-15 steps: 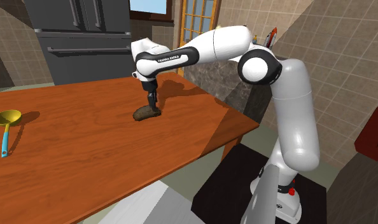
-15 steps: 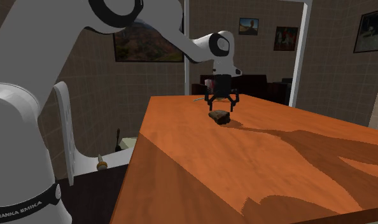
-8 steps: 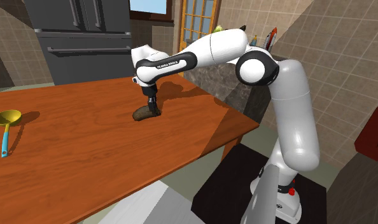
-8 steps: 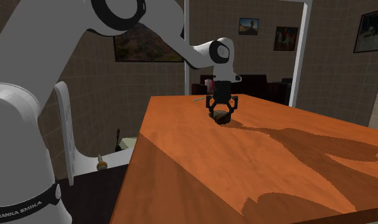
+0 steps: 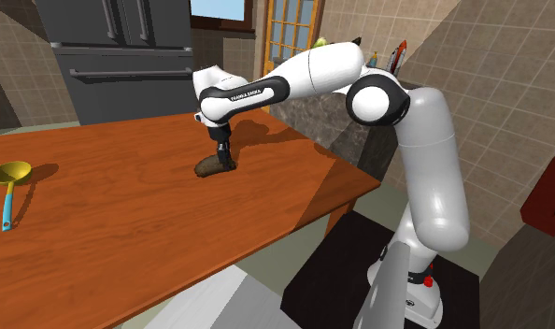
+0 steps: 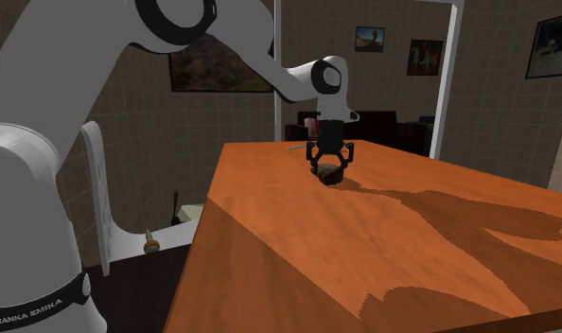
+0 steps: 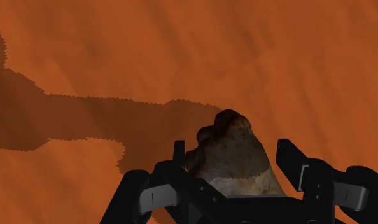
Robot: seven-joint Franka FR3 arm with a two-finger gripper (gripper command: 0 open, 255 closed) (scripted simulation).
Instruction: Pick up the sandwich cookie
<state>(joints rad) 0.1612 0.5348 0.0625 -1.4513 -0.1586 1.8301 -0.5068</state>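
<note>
The gripper [image 6: 329, 169] has dropped within the last second and now stands unclenched astride the dark brown sandwich cookie [image 7: 231, 160], which lies between its fingers on the worktop [image 5: 126, 220]; closure is judged due next.

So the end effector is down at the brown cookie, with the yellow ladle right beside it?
No. In the shoulder view the yellow ladle lies far off toward the left; the end effector is down at the brown cookie.

Home kitchen — dark fridge [image 5: 126, 65], brown table [image 5: 126, 224], tiled walls [image 5: 509, 56], framed pictures [image 6: 369, 39]
</note>
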